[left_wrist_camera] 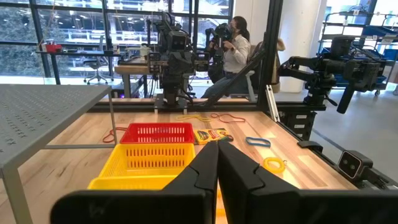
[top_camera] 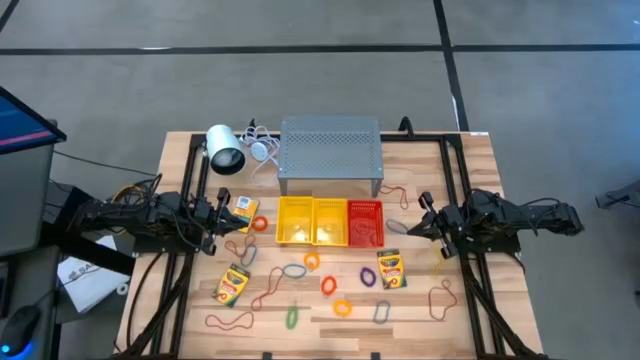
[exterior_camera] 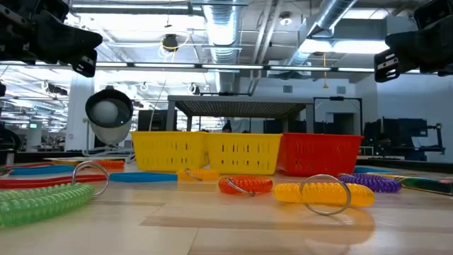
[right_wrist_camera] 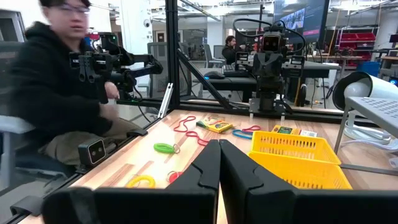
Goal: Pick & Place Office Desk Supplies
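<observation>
Both arms hover above the table with shut, empty fingers. My left gripper (top_camera: 226, 212) (left_wrist_camera: 217, 157) is at the table's left, next to a crayon box (top_camera: 243, 210). My right gripper (top_camera: 421, 215) (right_wrist_camera: 219, 153) is at the right, beside the red basket (top_camera: 365, 222). Two more crayon boxes (top_camera: 232, 285) (top_camera: 390, 268) lie flat on the near half. Around them are scattered oval rings in orange (top_camera: 328, 285), purple (top_camera: 368, 277), green (top_camera: 292, 317), yellow (top_camera: 342, 308) and grey (top_camera: 293, 270). Reddish rubber bands (top_camera: 230, 322) (top_camera: 440, 298) lie near the front edge.
Two yellow baskets (top_camera: 295, 220) (top_camera: 328, 220) and the red one stand in a row at mid-table. Behind them stands the grey perforated stand (top_camera: 330, 150), with the white lamp (top_camera: 225, 150) at far left. A person (right_wrist_camera: 56, 99) sits beyond the table's edge.
</observation>
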